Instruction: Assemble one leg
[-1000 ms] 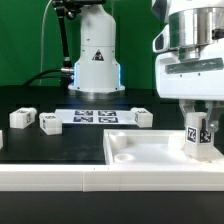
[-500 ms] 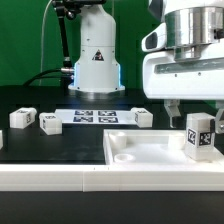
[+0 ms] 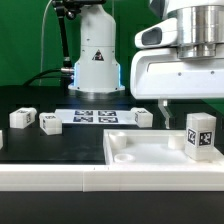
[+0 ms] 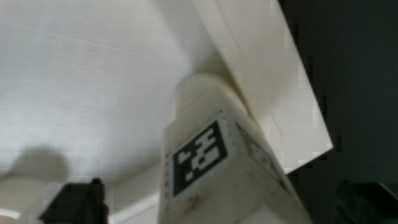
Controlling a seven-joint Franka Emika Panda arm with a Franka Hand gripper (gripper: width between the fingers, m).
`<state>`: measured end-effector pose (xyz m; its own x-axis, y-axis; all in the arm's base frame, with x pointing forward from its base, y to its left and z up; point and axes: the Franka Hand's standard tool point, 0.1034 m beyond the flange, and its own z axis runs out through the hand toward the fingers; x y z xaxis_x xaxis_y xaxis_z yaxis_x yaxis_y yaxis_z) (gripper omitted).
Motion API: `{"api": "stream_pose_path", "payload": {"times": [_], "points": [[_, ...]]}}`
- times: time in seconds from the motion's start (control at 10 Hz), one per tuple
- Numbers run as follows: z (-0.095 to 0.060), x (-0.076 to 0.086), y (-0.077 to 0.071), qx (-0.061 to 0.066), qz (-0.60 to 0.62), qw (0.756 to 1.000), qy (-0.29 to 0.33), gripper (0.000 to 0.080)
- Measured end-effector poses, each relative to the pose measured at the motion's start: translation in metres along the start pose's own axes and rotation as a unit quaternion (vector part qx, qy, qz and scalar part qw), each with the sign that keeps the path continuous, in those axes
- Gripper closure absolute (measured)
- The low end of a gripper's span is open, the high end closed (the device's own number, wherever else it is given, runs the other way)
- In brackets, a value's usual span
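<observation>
Jaws opened; leg near panel edge

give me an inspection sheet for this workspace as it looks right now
surface: black table, white panel lying on it
job's things: one leg upright on the panel at the exterior view's right; four loose legs on the table
clutter: marker board
grippers: gripper open, above the leg, apart from it
cables: black cable beside the arm's base
surroundings: green backdrop
</observation>
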<state>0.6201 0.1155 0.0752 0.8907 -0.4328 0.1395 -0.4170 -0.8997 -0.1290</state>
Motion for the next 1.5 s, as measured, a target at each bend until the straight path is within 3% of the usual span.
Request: {"api": "stream_pose_path", "payload": {"times": [0.2,0.5,0.8,0.9,1.0,1.1,1.3,1.5], "points": [[-0.0005,0.0013,0.0001,0.0,-0.088,0.996,0.001,0.0151],[-0.0013,0.0005,-0.0032,-0.011,-0.189,0.982,0.004,0.0151],[-0.001,0.0016,-0.001,-0.017,-0.238,0.971,0.004,0.0163],[-0.001,0.0016,-0.001,-0.017,-0.237,0.971,0.004,0.0331],[-0.001,0.0017,-0.001,-0.017,-0.237,0.971,0.004,0.0331],[-0.0008,0.0015,-0.0008,-0.017,-0.23,0.973,0.004,0.0511],[-0.0007,0.0016,-0.0005,-0.017,-0.222,0.975,0.004,0.051],[0.0007,-0.0001,-0.0027,-0.011,-0.119,0.993,0.01,0.051]]}}
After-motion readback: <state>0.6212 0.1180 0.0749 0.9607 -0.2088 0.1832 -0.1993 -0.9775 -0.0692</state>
